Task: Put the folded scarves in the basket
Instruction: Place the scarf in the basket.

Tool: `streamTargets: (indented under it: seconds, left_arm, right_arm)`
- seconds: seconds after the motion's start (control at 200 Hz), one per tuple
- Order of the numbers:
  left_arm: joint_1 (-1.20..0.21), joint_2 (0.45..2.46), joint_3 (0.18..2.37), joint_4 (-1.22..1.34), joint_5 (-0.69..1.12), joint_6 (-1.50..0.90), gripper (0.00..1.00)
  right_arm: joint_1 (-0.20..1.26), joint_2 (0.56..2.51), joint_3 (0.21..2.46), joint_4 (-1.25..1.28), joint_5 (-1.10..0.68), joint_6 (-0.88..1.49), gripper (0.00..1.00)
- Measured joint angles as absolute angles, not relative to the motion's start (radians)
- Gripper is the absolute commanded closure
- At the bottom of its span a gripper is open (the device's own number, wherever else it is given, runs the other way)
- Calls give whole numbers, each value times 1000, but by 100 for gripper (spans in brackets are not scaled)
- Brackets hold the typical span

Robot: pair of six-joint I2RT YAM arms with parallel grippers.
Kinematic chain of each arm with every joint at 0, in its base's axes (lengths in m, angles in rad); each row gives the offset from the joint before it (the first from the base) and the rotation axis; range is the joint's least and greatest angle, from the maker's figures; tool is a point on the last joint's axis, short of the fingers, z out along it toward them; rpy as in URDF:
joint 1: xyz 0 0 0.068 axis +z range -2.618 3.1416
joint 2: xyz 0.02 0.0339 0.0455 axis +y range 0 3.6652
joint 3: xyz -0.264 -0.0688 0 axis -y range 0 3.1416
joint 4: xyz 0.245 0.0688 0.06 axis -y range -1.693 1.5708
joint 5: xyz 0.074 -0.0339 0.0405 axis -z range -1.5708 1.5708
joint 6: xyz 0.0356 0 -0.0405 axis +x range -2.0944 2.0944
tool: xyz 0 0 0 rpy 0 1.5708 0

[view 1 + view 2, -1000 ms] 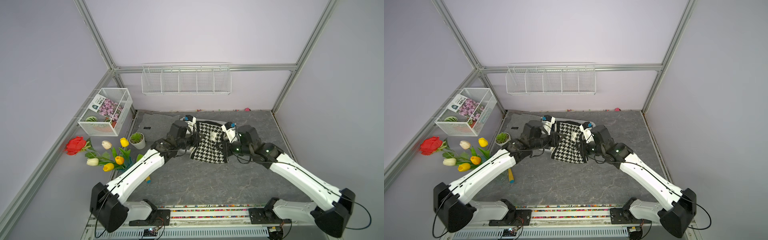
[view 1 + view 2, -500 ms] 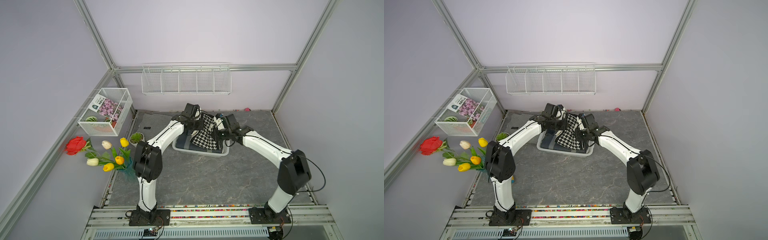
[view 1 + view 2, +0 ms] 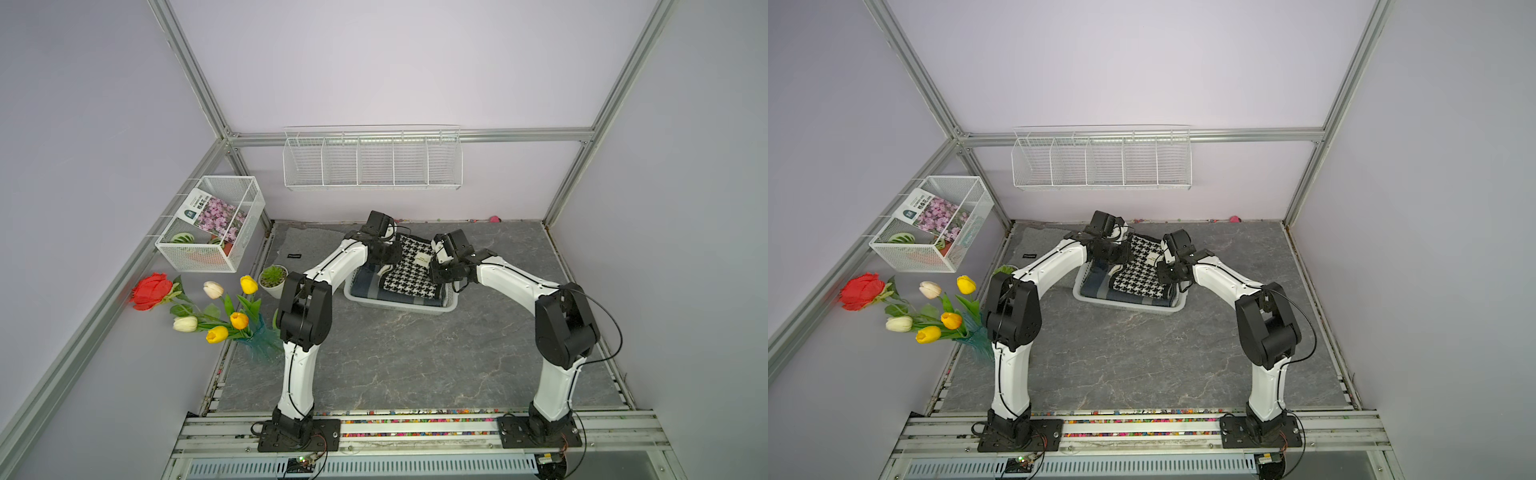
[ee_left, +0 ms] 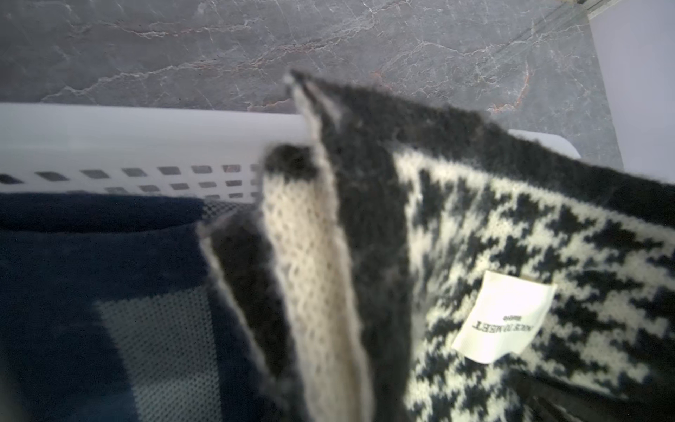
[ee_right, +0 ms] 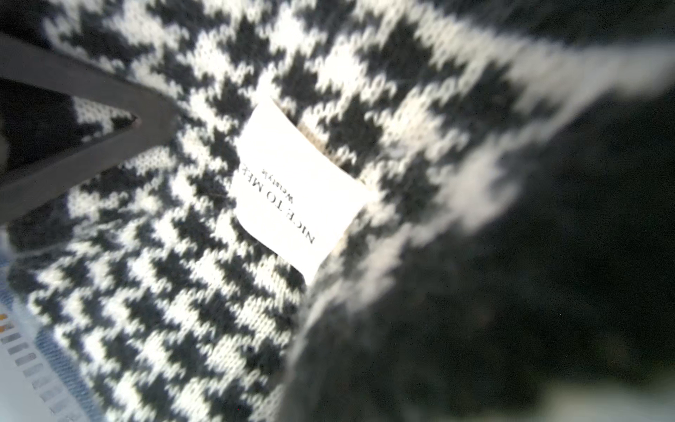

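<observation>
Black-and-white scarf (image 3: pixel 409 272) slopes into the white basket (image 3: pixel 401 308) onto a blue cloth (image 3: pixel 365 283), left gripper (image 3: pixel 393 254) and right gripper (image 3: pixel 434 262) apparently pinching its raised side edges, so lower both evenly before letting go.

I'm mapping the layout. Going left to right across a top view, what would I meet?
Red rose → small green succulent in a white pot → low white slotted plastic basket → tiny pink object by the back wall.

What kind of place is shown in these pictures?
Likely a robot lab cell staged as a home: aluminium frame, left arm and right arm on a rail, flowers as decoration.
</observation>
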State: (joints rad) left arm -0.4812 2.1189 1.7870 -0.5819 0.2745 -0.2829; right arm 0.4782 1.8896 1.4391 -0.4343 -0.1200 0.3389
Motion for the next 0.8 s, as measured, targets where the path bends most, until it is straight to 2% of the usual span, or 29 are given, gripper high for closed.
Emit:
streamTargets:
  seconds: [0.3,0.375,0.59,0.625,0.71,0.8]
  left_arm:
    - [-482,2119,1781,-578,293,-283,80]
    - [-483,2119,1771,-571,294,-284,71]
    - [-482,2119,1729,-523,324,-283,65]
    - [-482,2119,1720,-513,331,-283,64]
    - [-482,2119,1697,-489,343,-287,55]
    - [-482,2117,1676,-470,345,-285,48]
  right_arm:
    - [475,1881,1435,-469,-68,305,100]
    - [474,1881,1435,-476,-53,297,100]
    - [470,1872,1435,-498,-6,284,100]
    - [469,1872,1435,-502,1,282,93]
    - [463,1872,1435,-513,14,276,64]
    - [451,1871,1435,-521,41,268,55]
